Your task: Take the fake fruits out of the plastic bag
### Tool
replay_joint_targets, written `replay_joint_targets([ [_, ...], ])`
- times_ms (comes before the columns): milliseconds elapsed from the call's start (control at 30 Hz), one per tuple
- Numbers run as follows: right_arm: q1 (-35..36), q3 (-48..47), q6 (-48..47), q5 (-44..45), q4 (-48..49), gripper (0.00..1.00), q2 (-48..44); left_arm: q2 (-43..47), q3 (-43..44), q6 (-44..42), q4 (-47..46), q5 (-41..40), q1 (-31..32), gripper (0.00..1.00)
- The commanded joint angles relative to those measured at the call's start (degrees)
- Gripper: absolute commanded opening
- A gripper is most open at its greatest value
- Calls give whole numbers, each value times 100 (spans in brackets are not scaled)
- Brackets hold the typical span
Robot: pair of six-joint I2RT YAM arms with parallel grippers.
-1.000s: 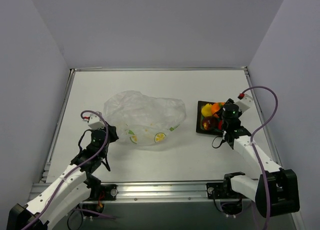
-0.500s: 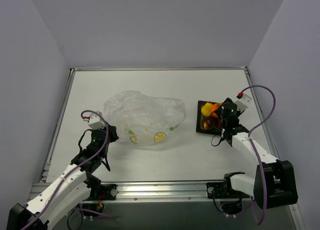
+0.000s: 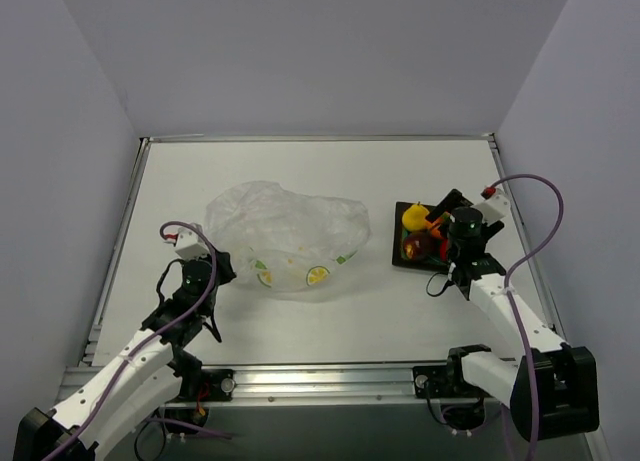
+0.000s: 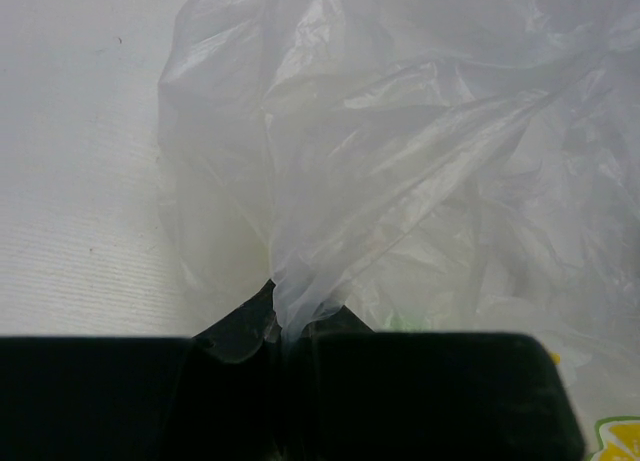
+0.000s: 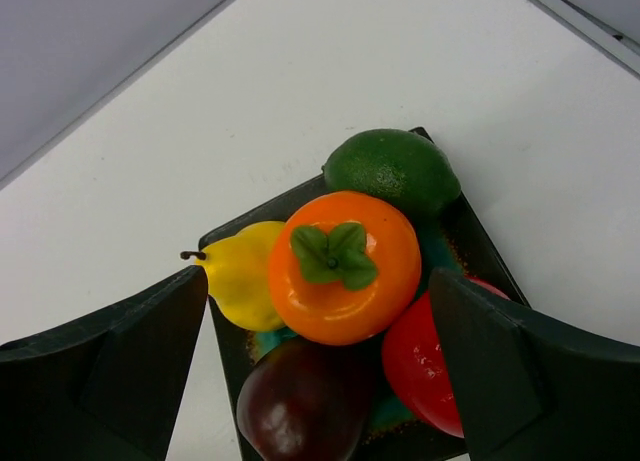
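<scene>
Right pincer has sprung apart over the orange persimmon on the tray; best withdraw straight up, nudging nothing. Left pincer pinches the plastic bag.

Left arm low, left jaws pinched shut, right arm extended, right jaws spread wide.

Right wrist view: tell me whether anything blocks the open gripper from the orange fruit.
Nothing visible does. The right gripper, open, faces the orange fruit, which lies uncovered atop the pile in the tray.
</scene>
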State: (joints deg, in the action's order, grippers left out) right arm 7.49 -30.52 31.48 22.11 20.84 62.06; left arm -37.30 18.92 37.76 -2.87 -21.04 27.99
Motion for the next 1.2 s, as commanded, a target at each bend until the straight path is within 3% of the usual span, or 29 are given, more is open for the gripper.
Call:
replay_joint_targets([
  [0,-28,-296,16,-136,-194,88,-466,12,130,126,-82,-260,-30,2],
  [133,-19,-463,-37,-356,-466,94,-932,73,209,276,198,-409,-30,4],
  [233,-10,-533,-46,-549,-581,98,-1222,196,340,302,418,-515,-39,14],
  [333,-19,-621,-28,-716,-721,99,-1468,302,490,381,682,-594,-30,21],
  [533,-10,-841,-107,-822,-1047,100,-2101,513,868,759,1429,-1103,-30,24],
  [567,-10,-867,-116,-848,-1073,100,-2189,557,894,803,1465,-1122,-30,42],
  [633,-10,-972,-142,-892,-1213,100,-2312,575,1034,847,1631,-1104,-30,60],
  [667,-19,-999,-151,-910,-1301,100,-2348,618,1096,847,1676,-1087,-30,76],
  [700,-19,-1034,-151,-919,-1337,100,-2391,645,1175,830,1720,-1078,-30,86],
  [767,-19,-1131,-152,-954,-1442,100,-2462,767,1491,786,1930,-1095,-39,94],
  [1167,-19,-1737,-28,-980,-1882,100,-3138,1287,3503,-407,3002,-815,-39,94],
])
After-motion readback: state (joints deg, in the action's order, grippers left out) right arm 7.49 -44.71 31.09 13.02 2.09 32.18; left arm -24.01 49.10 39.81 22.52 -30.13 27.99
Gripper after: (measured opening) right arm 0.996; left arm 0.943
